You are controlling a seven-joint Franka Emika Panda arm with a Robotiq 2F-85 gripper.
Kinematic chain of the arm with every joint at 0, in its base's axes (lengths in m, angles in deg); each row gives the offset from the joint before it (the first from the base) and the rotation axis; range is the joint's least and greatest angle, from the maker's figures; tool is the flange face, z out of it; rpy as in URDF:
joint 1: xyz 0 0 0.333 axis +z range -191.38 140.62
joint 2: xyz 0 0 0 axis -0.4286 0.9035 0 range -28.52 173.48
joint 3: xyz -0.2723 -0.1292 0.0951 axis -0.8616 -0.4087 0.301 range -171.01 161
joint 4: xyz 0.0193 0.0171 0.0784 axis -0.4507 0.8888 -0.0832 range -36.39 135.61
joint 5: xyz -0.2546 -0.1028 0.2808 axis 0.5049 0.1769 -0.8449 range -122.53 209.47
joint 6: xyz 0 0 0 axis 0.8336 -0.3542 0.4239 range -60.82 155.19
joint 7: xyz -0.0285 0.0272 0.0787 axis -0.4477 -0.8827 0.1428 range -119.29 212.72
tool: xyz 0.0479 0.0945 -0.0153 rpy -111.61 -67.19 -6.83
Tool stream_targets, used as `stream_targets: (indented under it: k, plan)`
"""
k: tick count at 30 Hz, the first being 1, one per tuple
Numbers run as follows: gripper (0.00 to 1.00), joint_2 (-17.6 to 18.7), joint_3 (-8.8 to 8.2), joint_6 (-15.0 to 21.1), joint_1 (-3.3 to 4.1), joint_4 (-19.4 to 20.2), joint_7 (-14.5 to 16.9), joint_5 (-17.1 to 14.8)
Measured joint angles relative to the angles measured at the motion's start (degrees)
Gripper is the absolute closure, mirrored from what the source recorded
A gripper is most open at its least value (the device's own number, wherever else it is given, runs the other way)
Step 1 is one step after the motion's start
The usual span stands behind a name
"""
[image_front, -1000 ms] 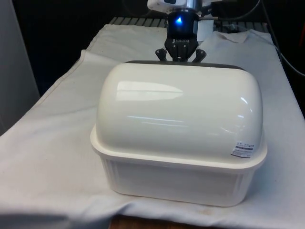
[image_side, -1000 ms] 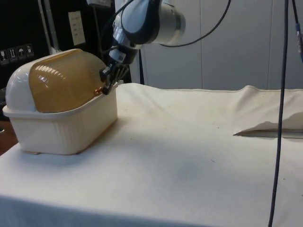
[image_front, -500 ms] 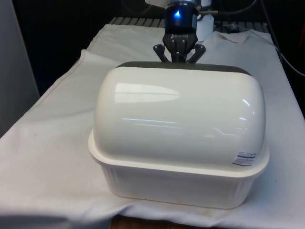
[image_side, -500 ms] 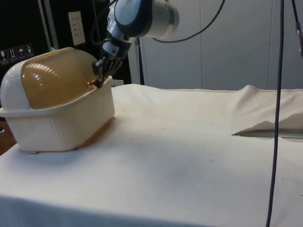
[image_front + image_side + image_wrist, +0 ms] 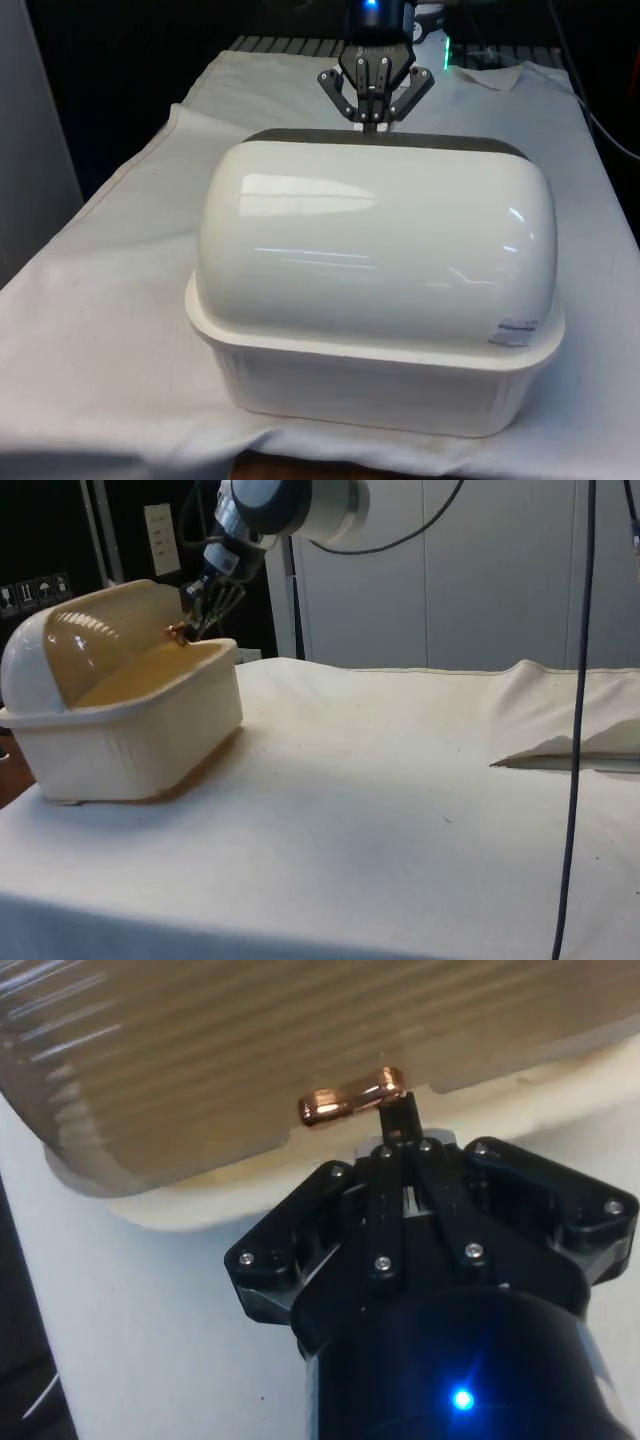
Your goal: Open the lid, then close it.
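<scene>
A cream bread box point(image 5: 370, 385) stands on the cloth with its white domed back towards the front view. In the side view its ribbed amber roll-top lid point(image 5: 110, 645) is partly rolled up, leaving a gap above the box's front rim point(image 5: 205, 650). My gripper point(image 5: 188, 628) is shut on the lid's small copper handle point(image 5: 175, 632), just above that rim. In the wrist view the fingertips point(image 5: 402, 1110) pinch one end of the copper handle point(image 5: 340, 1105) below the ribbed lid point(image 5: 250, 1040). In the front view the gripper point(image 5: 372, 120) rises behind the dome.
The white cloth point(image 5: 400, 810) stretches from the box to the side view's right, with a raised fold point(image 5: 560, 750) near that end. A dark cable point(image 5: 578, 730) hangs down there. The table's near edge runs just below the box point(image 5: 300, 465) in the front view.
The gripper has risen and drawn back over the box with the handle in it. The lid's front edge has lifted off the rim, and the opening has widened.
</scene>
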Motion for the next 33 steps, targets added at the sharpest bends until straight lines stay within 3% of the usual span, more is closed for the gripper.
stream_targets:
  k: [17,28,33]
  plan:
    - [1.0,-0.6,-0.06,-1.5,-0.17,-3.8,0.0,0.0]
    - [1.0,4.6,-0.11,-2.8,-0.23,-11.5,0.1,0.0]
    - [1.0,4.5,-0.06,-2.8,-0.17,-12.2,0.1,0.0]
